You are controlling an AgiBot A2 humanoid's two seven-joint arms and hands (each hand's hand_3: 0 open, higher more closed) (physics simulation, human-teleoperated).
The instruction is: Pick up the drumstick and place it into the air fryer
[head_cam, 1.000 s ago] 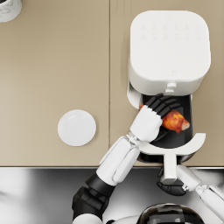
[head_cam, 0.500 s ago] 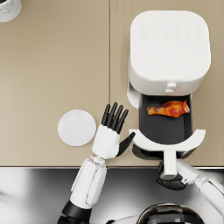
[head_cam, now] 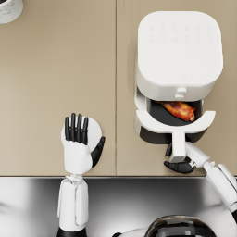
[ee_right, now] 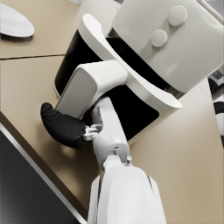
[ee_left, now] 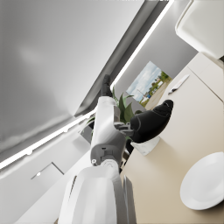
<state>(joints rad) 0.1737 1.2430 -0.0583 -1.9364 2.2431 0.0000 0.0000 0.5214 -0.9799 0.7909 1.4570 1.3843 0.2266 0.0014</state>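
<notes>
Drumstick visible from head only.

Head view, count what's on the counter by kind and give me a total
Air fryer: 1
Drumstick: 1, in the fryer's drawer
Plate: 1, under the left hand
Container at the top left corner: 1
Total: 4
</notes>
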